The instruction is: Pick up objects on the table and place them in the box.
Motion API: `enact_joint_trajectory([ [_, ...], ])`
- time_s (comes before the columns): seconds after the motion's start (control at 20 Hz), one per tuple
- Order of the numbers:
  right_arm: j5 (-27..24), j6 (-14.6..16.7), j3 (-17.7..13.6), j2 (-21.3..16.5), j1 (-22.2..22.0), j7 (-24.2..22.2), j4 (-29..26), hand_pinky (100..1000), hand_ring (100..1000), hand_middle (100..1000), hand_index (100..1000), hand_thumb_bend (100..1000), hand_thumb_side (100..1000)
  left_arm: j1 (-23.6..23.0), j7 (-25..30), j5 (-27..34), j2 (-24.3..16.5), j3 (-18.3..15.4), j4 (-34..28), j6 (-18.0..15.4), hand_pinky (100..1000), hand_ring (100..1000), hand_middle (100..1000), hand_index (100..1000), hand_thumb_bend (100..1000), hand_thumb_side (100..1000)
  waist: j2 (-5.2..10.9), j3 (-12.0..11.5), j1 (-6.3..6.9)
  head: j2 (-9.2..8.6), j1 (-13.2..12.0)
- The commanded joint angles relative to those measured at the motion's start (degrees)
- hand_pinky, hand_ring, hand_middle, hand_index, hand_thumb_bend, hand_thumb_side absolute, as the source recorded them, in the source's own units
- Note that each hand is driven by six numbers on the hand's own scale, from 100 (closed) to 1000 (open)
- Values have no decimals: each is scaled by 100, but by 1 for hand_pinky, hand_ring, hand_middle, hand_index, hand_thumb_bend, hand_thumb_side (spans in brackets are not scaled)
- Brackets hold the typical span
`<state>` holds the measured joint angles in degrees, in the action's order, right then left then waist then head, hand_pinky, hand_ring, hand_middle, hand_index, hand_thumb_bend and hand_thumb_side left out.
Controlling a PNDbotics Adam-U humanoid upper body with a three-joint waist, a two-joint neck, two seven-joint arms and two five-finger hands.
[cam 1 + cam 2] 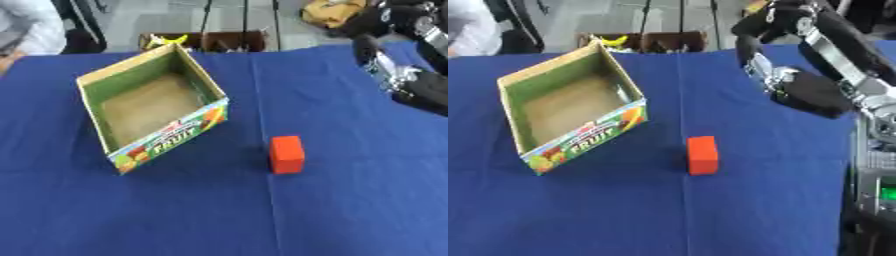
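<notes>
Pre-grasp: right hand (754, 40) raised far of the red block (703, 155), fingers can't tell; next, descend, grip it, carry left to empty box (518, 130).

A matt blue cloth (350, 200) covers the table, smooth with faint fold lines. On it sits a cardboard box (150, 107), its brown inside dull and its outer front printed in glossy fruit colours. Right of the box lies an orange block (286, 154), matt and smooth-faced. Above the block, the right hand (798, 82) shows black casing and shiny silver metal.
</notes>
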<state>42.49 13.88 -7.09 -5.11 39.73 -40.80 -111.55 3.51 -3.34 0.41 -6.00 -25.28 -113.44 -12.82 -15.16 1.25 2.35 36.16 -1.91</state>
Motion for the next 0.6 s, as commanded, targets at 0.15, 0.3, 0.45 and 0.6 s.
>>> enact_joint_trajectory([
  [0.15, 342, 415, 230, -192, 391, -225, 313, 747, 789, 742, 814, 461, 996, 18, 17, -3, -74, -4, -115, 10, 353, 566, 650, 898, 514, 881, 113, -38, -10, -44, 33],
  [0.3, 548, 651, 407, -213, 714, -446, 609, 752, 795, 750, 819, 539, 977, 16, 21, 1, -74, -1, -115, 11, 354, 566, 650, 898, 513, 881, 115, -45, -9, -59, 41],
  [0.45, 793, 902, 481, -234, 931, -692, 902, 761, 804, 764, 827, 626, 922, 13, 24, 4, -73, 0, -115, 10, 353, 566, 650, 898, 514, 881, 115, -56, -8, -82, 54],
  [0.6, 1015, 1142, 513, -234, 1045, -929, 1075, 767, 810, 768, 834, 630, 882, 12, 28, 6, -70, 2, -115, 12, 353, 566, 650, 898, 514, 881, 115, -56, -6, -95, 59],
])
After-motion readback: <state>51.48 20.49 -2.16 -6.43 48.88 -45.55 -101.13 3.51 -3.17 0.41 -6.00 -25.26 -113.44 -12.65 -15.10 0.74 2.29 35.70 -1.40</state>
